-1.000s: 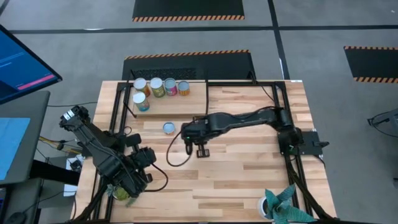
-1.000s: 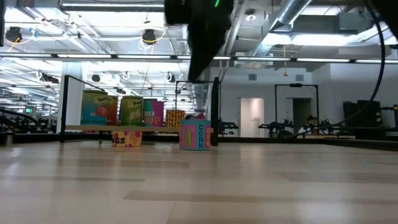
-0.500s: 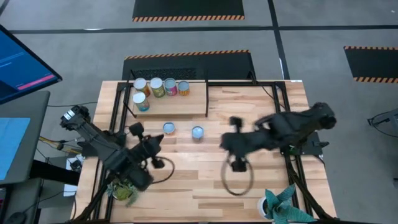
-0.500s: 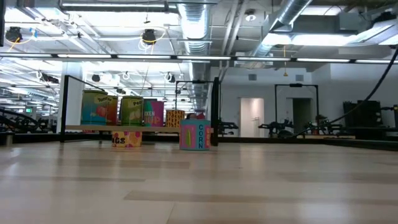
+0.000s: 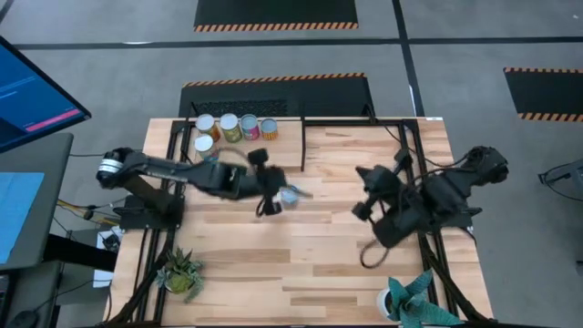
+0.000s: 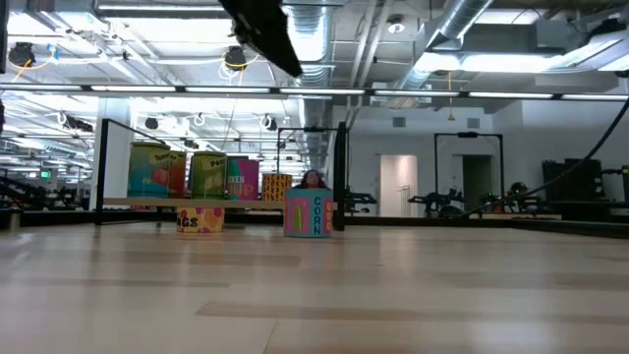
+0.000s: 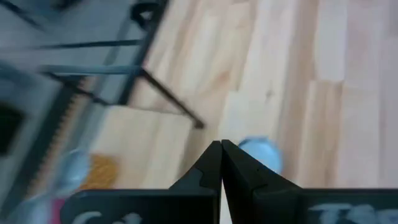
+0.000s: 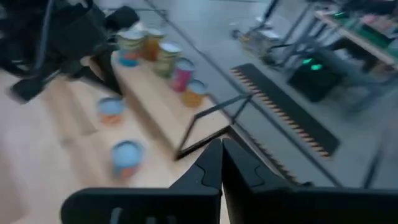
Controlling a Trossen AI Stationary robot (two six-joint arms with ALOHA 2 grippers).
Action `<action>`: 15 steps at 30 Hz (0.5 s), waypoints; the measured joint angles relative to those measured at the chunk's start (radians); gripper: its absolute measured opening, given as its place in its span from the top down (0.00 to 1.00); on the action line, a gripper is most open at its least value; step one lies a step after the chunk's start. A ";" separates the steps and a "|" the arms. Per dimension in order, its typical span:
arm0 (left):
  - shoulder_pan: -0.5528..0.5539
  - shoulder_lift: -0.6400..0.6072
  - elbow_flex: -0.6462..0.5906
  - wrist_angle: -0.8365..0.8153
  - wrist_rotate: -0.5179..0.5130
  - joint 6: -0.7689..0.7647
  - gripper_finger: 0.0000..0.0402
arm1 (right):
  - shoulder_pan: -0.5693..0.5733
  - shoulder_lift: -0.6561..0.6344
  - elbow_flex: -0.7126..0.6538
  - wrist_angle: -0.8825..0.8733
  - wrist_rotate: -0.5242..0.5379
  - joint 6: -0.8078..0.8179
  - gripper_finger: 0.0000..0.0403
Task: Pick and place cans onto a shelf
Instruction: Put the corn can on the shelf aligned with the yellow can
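Several cans (image 5: 235, 128) stand on the shelf (image 5: 264, 155), a light wood panel in a black frame at the table's far left. They also show in the low view (image 6: 206, 175). A pale-blue-topped can (image 5: 290, 193) stands on the tabletop in front of the shelf; it is the pink-and-blue can in the low view (image 6: 310, 213). A second can (image 8: 112, 109) stands on the tabletop farther left. My left gripper (image 5: 275, 193) is shut and hovers high, just left of the blue-topped can (image 7: 261, 154). My right gripper (image 8: 221, 149) is shut and empty at the table's right.
A potted plant (image 5: 180, 271) stands at the near left corner and another (image 5: 414, 296) at the near right. The shelf's black frame posts (image 6: 340, 177) rise beside the cans. A yellow-orange can (image 6: 201, 218) stands on the tabletop by the shelf.
My right arm has drawn back from the table's middle toward the right edge, leaving the blue-topped can standing on the tabletop. My left arm has swung from the near left corner toward the table's middle and now reaches out above that can.
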 joint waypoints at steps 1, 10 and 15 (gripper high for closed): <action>0.038 0.000 -0.013 0.043 0.058 0.011 1.00 | -0.013 -0.018 -0.028 0.000 0.001 -0.011 0.95; 0.318 -0.001 -0.074 0.199 0.503 -0.124 1.00 | -0.188 -0.300 -0.300 -0.005 -0.026 0.032 0.95; 0.316 0.029 -0.074 0.303 0.611 -0.083 0.95 | -0.268 -0.435 -0.451 0.078 -0.071 0.065 0.91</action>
